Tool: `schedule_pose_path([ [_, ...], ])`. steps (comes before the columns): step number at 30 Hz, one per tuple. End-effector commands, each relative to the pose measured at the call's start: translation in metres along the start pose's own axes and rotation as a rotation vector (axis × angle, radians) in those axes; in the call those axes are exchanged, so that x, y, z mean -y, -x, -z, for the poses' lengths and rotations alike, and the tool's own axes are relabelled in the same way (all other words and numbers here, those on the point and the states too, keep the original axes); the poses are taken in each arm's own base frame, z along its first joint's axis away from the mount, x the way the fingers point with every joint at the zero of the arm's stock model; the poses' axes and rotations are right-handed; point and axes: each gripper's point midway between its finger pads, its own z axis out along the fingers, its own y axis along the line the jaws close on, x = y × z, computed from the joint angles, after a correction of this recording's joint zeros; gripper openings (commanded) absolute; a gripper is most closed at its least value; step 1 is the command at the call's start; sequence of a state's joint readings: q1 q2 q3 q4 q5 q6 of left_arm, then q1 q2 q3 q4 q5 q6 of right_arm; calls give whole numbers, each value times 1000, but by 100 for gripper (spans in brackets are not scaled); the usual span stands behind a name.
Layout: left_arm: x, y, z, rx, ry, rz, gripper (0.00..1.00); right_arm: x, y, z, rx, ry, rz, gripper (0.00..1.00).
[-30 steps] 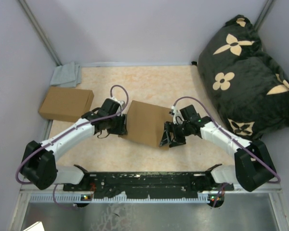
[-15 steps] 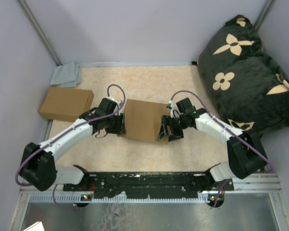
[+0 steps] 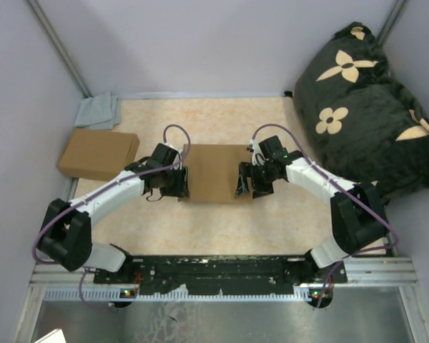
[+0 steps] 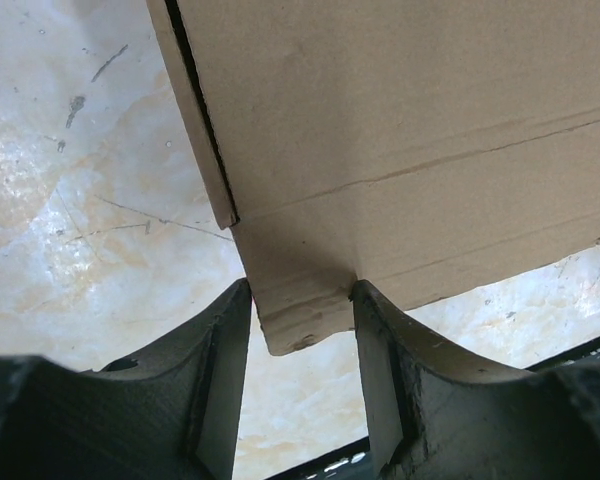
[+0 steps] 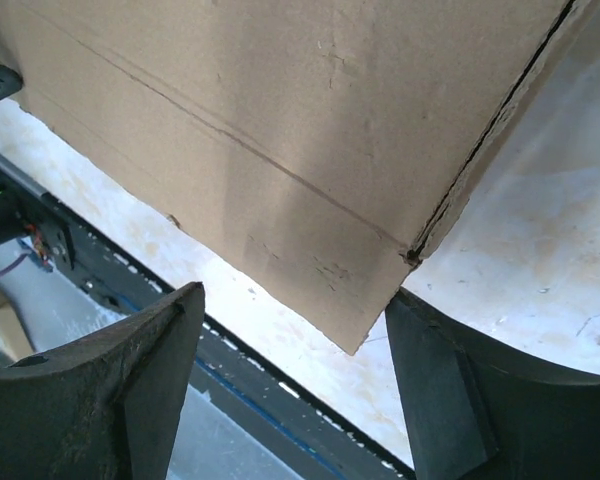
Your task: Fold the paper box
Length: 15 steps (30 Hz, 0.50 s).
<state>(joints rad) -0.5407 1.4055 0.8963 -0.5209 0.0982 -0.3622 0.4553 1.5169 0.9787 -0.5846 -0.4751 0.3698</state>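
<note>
Left gripper [image 4: 300, 290] stands part open at the box's 7 o'clock corner. Right gripper [image 5: 295, 293] stands spread, straddling the 5 o'clock corner without clamping it. Pillow [image 3: 365, 107] bulks at 2 o'clock, off the table [image 3: 222, 121]. Box lies flat at the table's centre between the grippers — closed into a shallow rectangle, lid down, with a thin seam along each side. Spare box [image 3: 98, 153] sits at 9 o'clock, cloth [image 3: 99, 111] at 10. Folding looks nearly done — probably only squaring up, perhaps a last tuck, then backing away.
</note>
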Motion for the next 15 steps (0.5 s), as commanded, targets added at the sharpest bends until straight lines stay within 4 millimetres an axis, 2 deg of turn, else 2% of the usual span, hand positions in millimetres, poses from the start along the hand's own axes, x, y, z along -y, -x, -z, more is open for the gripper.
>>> schedule_pose_path([
  [1, 22, 24, 1, 70, -84, 1, 51, -5, 25, 4, 75, -23, 66, 74],
  [15, 16, 32, 3, 112, -51, 5, 51, 21, 31, 5, 131, -160, 78, 76],
])
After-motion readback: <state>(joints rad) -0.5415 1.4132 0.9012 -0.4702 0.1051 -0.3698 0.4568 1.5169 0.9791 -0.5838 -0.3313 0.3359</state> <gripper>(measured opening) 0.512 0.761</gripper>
